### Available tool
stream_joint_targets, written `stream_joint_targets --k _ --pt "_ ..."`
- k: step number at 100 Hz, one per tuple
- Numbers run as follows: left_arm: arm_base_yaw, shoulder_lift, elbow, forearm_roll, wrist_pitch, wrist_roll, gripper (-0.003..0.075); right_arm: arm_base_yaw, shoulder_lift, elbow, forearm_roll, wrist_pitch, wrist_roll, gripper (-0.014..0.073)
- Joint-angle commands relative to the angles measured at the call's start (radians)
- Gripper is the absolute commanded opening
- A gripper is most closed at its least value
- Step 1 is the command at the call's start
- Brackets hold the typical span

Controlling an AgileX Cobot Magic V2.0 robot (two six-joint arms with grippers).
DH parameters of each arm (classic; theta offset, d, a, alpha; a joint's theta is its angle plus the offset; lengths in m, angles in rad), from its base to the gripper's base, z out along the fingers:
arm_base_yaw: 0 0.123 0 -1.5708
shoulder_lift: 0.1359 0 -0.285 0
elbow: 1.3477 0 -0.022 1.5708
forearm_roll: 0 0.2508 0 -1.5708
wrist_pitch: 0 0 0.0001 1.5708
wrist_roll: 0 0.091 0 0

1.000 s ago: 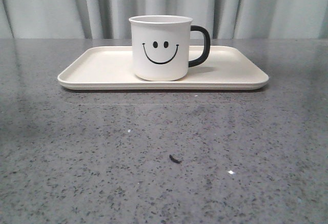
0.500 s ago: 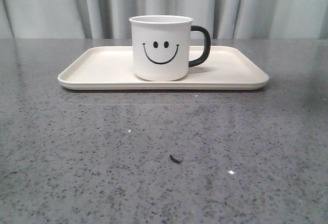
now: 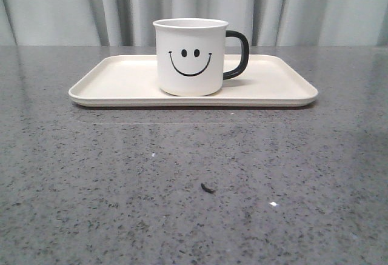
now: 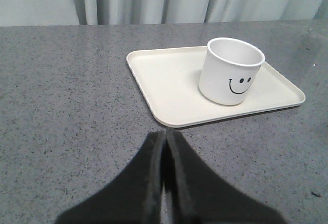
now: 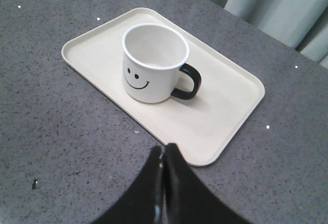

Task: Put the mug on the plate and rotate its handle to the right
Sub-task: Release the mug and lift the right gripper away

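The mug [image 3: 190,57] stands upright near the middle of the plate [image 3: 115,80], its base flat on the tray floor and clear of the rim on every side. Its smiley face looks toward the front camera. The handle [image 3: 237,54] sticks out at 3 o'clock from the mug body in the front view, so it points to the robot's right. The mug is empty inside, as the right wrist view shows.

The plate lies flat on the grey speckled table [image 3: 194,216], long side across the front view, at 12 o'clock from the table's near edge. A small dark speck [image 3: 207,187] lies on the table at 6 o'clock from the mug, well apart from the plate.

The left gripper [image 4: 164,147] hangs over bare table near the plate's edge, fingers pressed together with nothing between them. The right gripper [image 5: 164,155] sits just beside the plate's rim, fingers likewise closed and empty. Neither touches the mug. Pale curtain [image 3: 194,4] hangs behind the table.
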Motion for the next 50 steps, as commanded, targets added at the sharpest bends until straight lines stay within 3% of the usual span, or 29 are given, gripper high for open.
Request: stream_joint_targets --k 1,30,50 --pt "-0.007 -0.023 0.003 -0.014 -0.069 -0.002 -0.0019 -0.005 -0.101 0.064 0.016 -0.122 0.002 -0.0069" --pt "-0.007 -0.141 0.094 -0.027 -0.067 -0.002 -0.0019 -0.005 -0.382 0.303 0.034 -0.181 0.002 -0.0069" --pt "-0.007 -0.163 0.102 -0.030 -0.065 -0.002 -0.0019 -0.005 -0.505 0.349 0.037 -0.184 0.002 -0.0069"
